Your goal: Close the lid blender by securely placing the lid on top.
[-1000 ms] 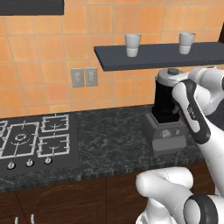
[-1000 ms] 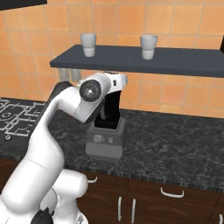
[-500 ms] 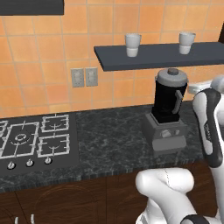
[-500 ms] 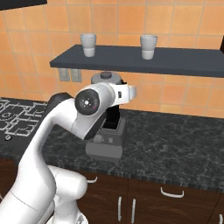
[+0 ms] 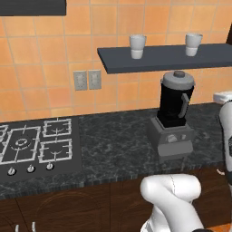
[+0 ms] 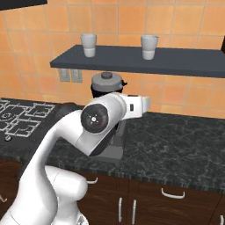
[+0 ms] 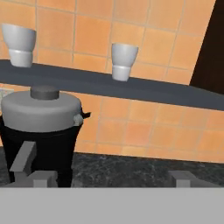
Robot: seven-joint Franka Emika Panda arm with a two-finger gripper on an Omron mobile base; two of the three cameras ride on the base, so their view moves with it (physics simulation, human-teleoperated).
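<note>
Hand view: lid (image 7: 41, 110) sits flush atop blender (image 7: 39, 151).

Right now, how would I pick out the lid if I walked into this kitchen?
Find the dark shelf on the orange wall; below it on the counter stands a black blender. The lid is the grey disc with a knob capping its jar, unlike the white cups on the shelf.

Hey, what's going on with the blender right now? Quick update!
Jaws open, holding nothing, off to the side of the blender. Lid sits on top of the jar. Nothing in the way.
</note>
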